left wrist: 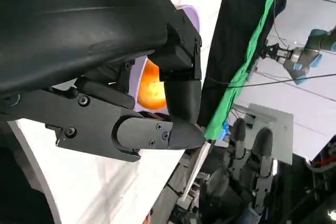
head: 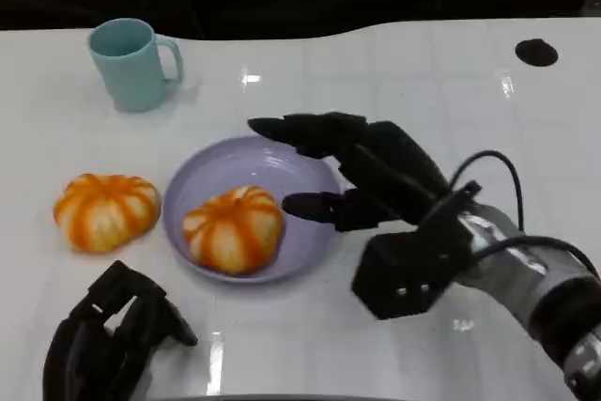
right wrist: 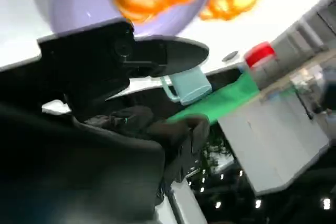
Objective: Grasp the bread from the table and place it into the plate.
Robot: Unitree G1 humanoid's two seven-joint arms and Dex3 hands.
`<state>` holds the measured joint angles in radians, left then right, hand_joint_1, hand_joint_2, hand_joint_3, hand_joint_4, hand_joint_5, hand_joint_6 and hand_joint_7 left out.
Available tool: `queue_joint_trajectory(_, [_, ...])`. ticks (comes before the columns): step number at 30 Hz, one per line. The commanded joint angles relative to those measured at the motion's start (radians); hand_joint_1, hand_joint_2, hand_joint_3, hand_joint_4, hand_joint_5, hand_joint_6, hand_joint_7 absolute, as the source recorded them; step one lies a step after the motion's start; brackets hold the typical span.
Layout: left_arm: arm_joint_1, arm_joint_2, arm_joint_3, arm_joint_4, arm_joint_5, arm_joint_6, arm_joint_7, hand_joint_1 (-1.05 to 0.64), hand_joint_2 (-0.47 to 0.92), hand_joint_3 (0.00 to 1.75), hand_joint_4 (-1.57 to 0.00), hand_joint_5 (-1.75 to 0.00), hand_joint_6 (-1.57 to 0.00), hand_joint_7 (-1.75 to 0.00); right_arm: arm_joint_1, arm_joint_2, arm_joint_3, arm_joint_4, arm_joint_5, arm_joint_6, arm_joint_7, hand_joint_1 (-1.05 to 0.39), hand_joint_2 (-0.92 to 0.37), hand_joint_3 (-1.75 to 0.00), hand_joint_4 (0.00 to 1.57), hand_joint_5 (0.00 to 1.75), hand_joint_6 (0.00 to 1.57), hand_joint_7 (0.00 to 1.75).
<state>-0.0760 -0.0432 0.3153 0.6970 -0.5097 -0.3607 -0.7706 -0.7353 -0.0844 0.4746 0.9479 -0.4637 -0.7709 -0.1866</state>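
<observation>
Orange-and-white striped bread point(head: 234, 229) is sitting in the lavender plate point(head: 291, 164), toward the plate's near-left side, and nothing is touching it. A second bun point(head: 105, 210) of the same look lies on the white table point(head: 394, 72) just left of the plate, close to the rim but apart from it.

The right hand point(head: 343, 166) hangs over the right half of the plate with its fingers spread and holding nothing — the upper fingers reach out above the far rim, and the lower one points toward the bread and stops just short of it. Its silver forearm comes in from the lower right with a black cable looped over the wrist.

The left hand point(head: 113, 331) is down at the near-left corner of the table, fingers curled in with nothing in them, well apart from both buns.

A light teal mug point(head: 131, 63) stands upright at the far left, handle pointing right. There's also a small dark round spot point(head: 536, 52) on the table at the far right — can't tell what it is.

The right wrist view is blurry, but it does show the plate, both buns and the mug past the hand's shell.
</observation>
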Motion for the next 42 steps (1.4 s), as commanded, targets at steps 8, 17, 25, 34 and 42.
queue_joint_trajectory(8, [-0.001, 0.005, 0.000, 0.001, 0.013, -0.025, 0.010, -0.59, 0.92, 0.26, -0.63, -1.75, -0.50, -1.55, 0.226, -0.010, -0.240, -0.242, 0.644, 0.180, 0.741, -0.66, -0.92, -0.42, 0.43, 0.06, 0.41, 0.05])
queue_joint_trajectory(17, [0.001, 0.000, 0.000, -0.008, 0.015, -0.019, 0.021, -0.61, 0.92, 0.25, -0.65, -1.75, -0.51, -1.54, 0.371, 0.015, -0.403, -0.413, 0.919, 0.550, 0.962, -0.59, -0.92, -0.40, 0.73, 0.64, 0.83, 0.19])
queue_joint_trajectory(25, [0.004, 0.003, 0.002, -0.017, 0.005, -0.002, 0.016, -0.58, 0.92, 0.25, -0.64, -1.75, -0.50, -1.55, 0.513, 0.015, -0.499, -0.545, 1.053, 0.803, 1.025, -0.60, -0.92, -0.37, 0.64, 1.54, 0.74, 1.00])
queue_joint_trajectory(34, [0.008, 0.005, 0.001, -0.025, 0.003, 0.012, 0.013, -0.59, 0.92, 0.25, -0.64, -1.75, -0.50, -1.55, 0.626, 0.016, -0.580, -0.610, 1.111, 0.940, 1.032, -0.55, -0.92, -0.46, 0.77, 1.75, 0.65, 1.55])
queue_joint_trajectory(42, [0.015, 0.000, 0.000, -0.037, 0.005, 0.006, 0.017, -0.59, 0.92, 0.24, -0.64, -1.75, -0.50, -1.55, 0.660, 0.002, -0.621, -0.633, 1.108, 1.010, 1.002, -0.52, -0.92, -0.38, 0.87, 1.75, 0.72, 1.60])
